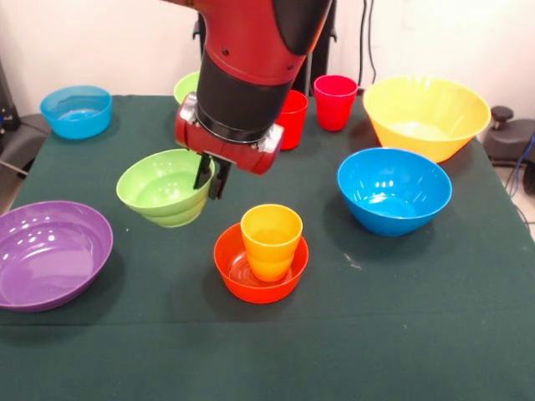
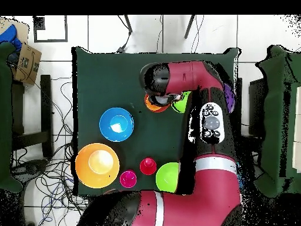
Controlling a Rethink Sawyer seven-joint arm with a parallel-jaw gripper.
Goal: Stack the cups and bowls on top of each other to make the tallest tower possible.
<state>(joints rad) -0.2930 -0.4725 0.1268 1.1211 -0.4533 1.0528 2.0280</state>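
A dark green cloth covers the desk [image 1: 435,334], with pale wall behind. From the left: purple bowl [image 1: 50,253], light blue bowl [image 1: 77,110], then the green bowl [image 1: 163,188] held off the cloth, the gripper [image 1: 211,178] pinching its rim. The yellow-orange cup [image 1: 271,241] stands in the orange bowl [image 1: 251,276]; red cups [image 1: 335,101], blue bowl [image 1: 393,190], yellow bowl [image 1: 426,115] follow.

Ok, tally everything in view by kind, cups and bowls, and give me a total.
Bowls: 7 (orange, near green, far green, small blue, large blue, yellow, purple)
Cups: 3 (yellow-orange, red, pink)
Total: 10
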